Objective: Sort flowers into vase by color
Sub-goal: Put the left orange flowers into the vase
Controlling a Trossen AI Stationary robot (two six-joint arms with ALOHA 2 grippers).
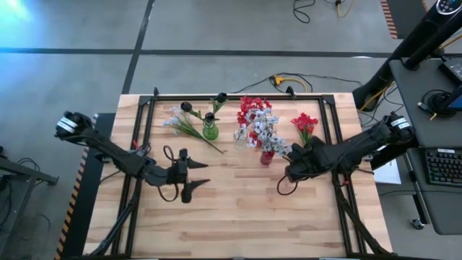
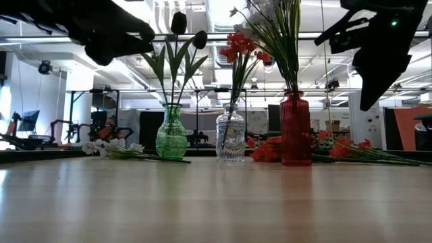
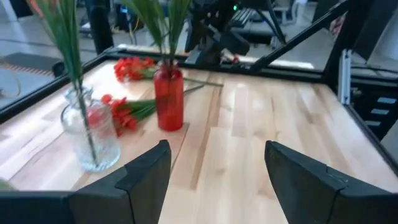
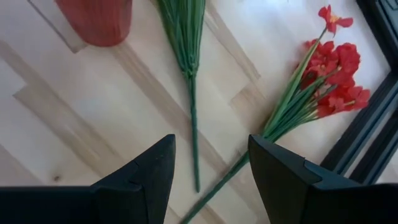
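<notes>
Two grippers hang over the near half of the table, and neither has hold of anything. The left gripper hovers above bare wood at left of centre, its fingers spread with nothing between them. The right gripper hovers just right of the red vase, fingers parted and empty, looking down on two loose sprays.

Three vases stand in a row across the table's middle: the green vase on the left, the clear glass vase in the centre, the red vase on the right. The dark-bud flowers stand in the green vase. Red blossoms stand in the clear glass vase. Green stems with pale blossoms rise from the red vase.

Still on the wood are a red spray lying right of the red vase, a second green stem beside it whose blossoms I cannot see, and a pale blue-white spray lying just left of the green vase.

I judge the sorting well begun but not finished: each vase holds something, and at least three sprays remain to be lifted. The right gripper looks best placed for the red spray.
</notes>
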